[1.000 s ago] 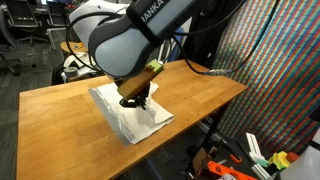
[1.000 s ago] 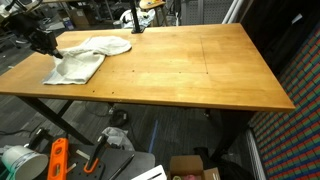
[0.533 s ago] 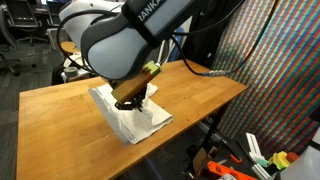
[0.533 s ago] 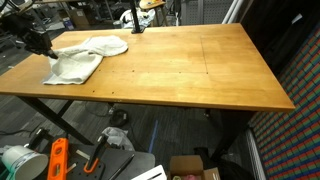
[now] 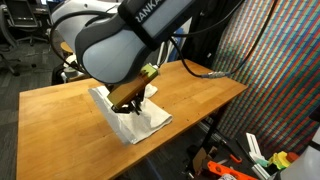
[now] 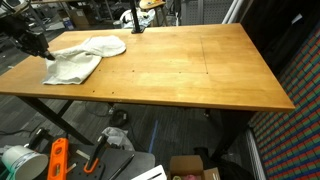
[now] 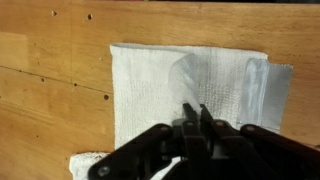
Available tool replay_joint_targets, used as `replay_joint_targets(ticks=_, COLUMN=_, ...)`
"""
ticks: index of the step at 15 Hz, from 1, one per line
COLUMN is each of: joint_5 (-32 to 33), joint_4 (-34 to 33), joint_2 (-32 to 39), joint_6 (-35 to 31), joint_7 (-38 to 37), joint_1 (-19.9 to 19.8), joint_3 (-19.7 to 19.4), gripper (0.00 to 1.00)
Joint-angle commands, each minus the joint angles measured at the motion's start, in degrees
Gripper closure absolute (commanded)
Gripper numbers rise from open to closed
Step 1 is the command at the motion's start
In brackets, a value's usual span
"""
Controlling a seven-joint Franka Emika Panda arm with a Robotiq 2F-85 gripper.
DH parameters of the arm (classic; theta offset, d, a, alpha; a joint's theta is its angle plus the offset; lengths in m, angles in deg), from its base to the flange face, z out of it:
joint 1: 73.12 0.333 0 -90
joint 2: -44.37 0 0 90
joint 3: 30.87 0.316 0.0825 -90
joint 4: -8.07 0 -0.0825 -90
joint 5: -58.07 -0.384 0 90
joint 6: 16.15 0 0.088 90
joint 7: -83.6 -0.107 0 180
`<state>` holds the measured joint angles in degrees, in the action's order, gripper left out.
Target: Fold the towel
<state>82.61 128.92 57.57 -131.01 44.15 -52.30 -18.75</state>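
Observation:
A white towel lies crumpled and partly doubled over near the far left corner of the wooden table. In an exterior view it shows as a pale sheet under the big white arm. My gripper is at the towel's left end, close to the table edge. In the wrist view the towel lies flat over the wood, with a raised fold running to my gripper. The two black fingers are slightly apart and opening, at the towel's cloth.
The table's left edge lies right beside the gripper. Wide bare wood stretches to the right. Under the table are an orange tool, a bucket and a cardboard box. A patterned screen stands beside the table.
My gripper has moved left toward the table edge, pulling the towel's end with it. The towel has shifted slightly left.

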Motion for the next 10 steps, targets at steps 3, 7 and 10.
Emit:
replay_joint_targets(ticks=3, joint_5=-3.3, joint_4=-0.89, joint_2=-1.4, joint_6=3.05, joint_7=2.91, joint_1=-0.6, joint_3=0.33, gripper=0.41)
replay_joint_targets(ticks=7, joint_5=-12.89, joint_4=-7.35, joint_2=-2.08, joint_6=12.25, joint_7=15.36, joint_1=-4.6, joint_3=-0.86, gripper=0.12)
replay_joint_targets(ticks=10, joint_5=-17.94, joint_4=-15.15, joint_2=0.36, joint_6=15.9, joint_7=22.16, joint_1=-8.59, joint_3=-3.44, gripper=0.0)
